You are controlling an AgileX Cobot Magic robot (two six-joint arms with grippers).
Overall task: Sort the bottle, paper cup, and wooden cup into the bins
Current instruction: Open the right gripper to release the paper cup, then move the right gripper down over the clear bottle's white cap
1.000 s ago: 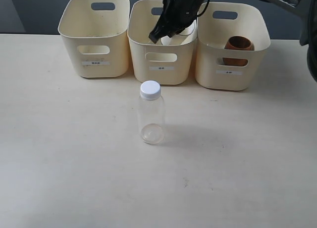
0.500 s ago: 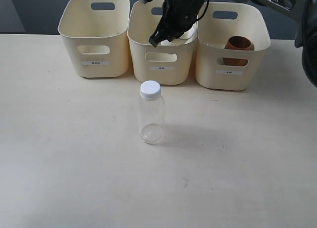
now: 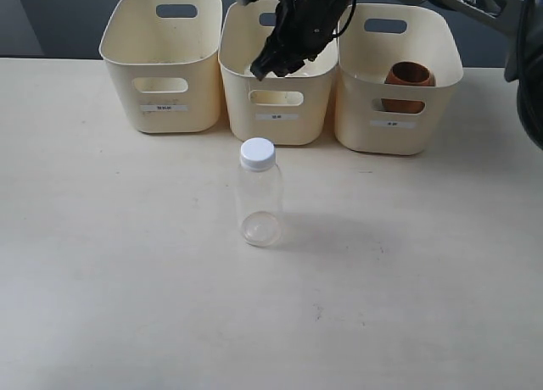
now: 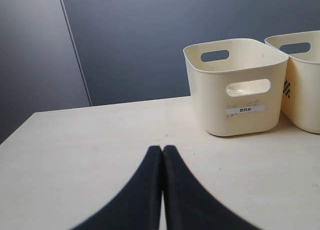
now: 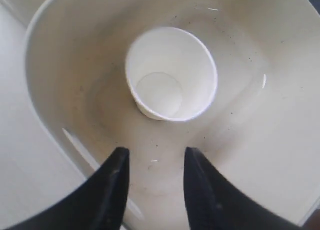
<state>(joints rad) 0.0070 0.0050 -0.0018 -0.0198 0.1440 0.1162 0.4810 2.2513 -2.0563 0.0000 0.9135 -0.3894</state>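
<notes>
Paper cup (image 5: 171, 74) stands upright on the middle bin's (image 3: 277, 110) floor, at 12 o'clock beyond the right gripper's (image 5: 152, 157) spread, empty jaws. Left gripper (image 4: 162, 151) is clenched above the table (image 4: 100, 135).

Right gripper (image 5: 152, 162) hangs with fingers (image 5: 116, 182) parted and empty; left gripper (image 4: 163, 149) fingers pressed together
</notes>
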